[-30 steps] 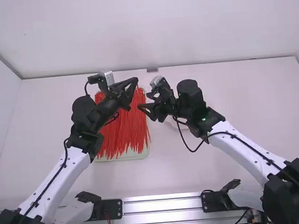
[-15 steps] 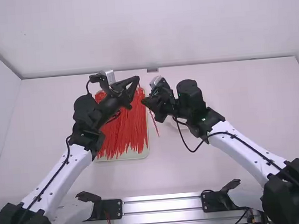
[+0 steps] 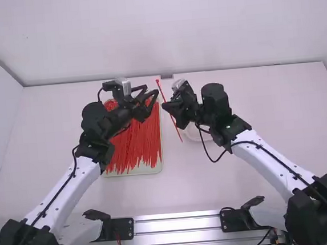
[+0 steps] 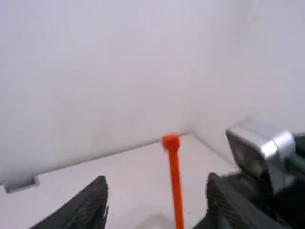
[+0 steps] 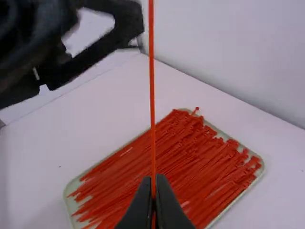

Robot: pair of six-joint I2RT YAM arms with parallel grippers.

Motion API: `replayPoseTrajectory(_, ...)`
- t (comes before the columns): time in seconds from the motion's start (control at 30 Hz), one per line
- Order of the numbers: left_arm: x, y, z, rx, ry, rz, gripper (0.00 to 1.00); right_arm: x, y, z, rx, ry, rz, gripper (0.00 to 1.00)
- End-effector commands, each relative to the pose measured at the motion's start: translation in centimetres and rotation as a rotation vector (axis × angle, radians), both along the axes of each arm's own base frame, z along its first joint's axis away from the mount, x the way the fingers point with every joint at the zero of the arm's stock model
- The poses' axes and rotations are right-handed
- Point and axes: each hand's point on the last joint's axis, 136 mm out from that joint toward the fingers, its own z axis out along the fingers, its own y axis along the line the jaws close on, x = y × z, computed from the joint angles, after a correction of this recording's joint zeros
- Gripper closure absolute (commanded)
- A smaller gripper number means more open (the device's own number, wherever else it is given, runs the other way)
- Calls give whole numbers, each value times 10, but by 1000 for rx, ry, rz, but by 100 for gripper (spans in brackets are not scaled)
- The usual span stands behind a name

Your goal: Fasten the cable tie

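Observation:
A single red cable tie (image 3: 169, 111) is held off the table, my right gripper (image 3: 171, 107) shut on its strap. In the right wrist view the tie (image 5: 151, 86) runs straight up from the shut right gripper (image 5: 153, 185). My left gripper (image 3: 145, 100) hangs open just left of the tie, over the far end of the tray. In the left wrist view the tie's head (image 4: 170, 141) and strap stand between the two fingers of the open left gripper (image 4: 156, 182), a little beyond them and untouched.
A pale tray (image 3: 134, 172) heaped with many red cable ties (image 3: 135, 142) lies left of centre, under the left arm; the tray rim (image 5: 69, 195) shows from the right wrist. The back wall rises close behind both grippers. Bare white table lies to the right.
The right gripper has taken one tie from the left gripper, swung it more upright and moved slightly right. The left gripper has shifted right toward it, now open.

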Motion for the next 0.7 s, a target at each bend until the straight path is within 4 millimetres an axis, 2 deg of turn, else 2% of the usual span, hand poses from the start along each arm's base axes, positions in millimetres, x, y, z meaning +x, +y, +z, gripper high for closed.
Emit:
replayPoseTrajectory(0.0,-3,2,25,85,-108,-53,40,-2,-1,16,28,-45,80,100)
replayPoseTrajectory(0.1,0,7,27,139,-100,-51,33,-1,-10,19,37,-61,106,100)
replayPoseTrajectory(0.17,-2,9,31,201,-114,-78,23,-2,-17,23,49,-80,141,100)
replayPoseTrajectory(0.2,-4,8,32,226,-124,-94,12,-2,-20,25,58,-91,155,100)
replayPoseTrajectory(0.27,-9,6,34,263,-147,-126,2,-3,-24,29,74,-101,173,100)
replayPoseTrajectory(0.43,-38,-7,49,342,-247,-314,1,-11,-38,48,130,-186,278,100)
replayPoseTrajectory(0.57,-37,-7,58,344,-268,-324,1,-18,-49,59,159,-245,346,100)
replayPoseTrajectory(0.67,-49,-17,60,356,-344,-424,1,-25,-55,66,180,-279,405,100)
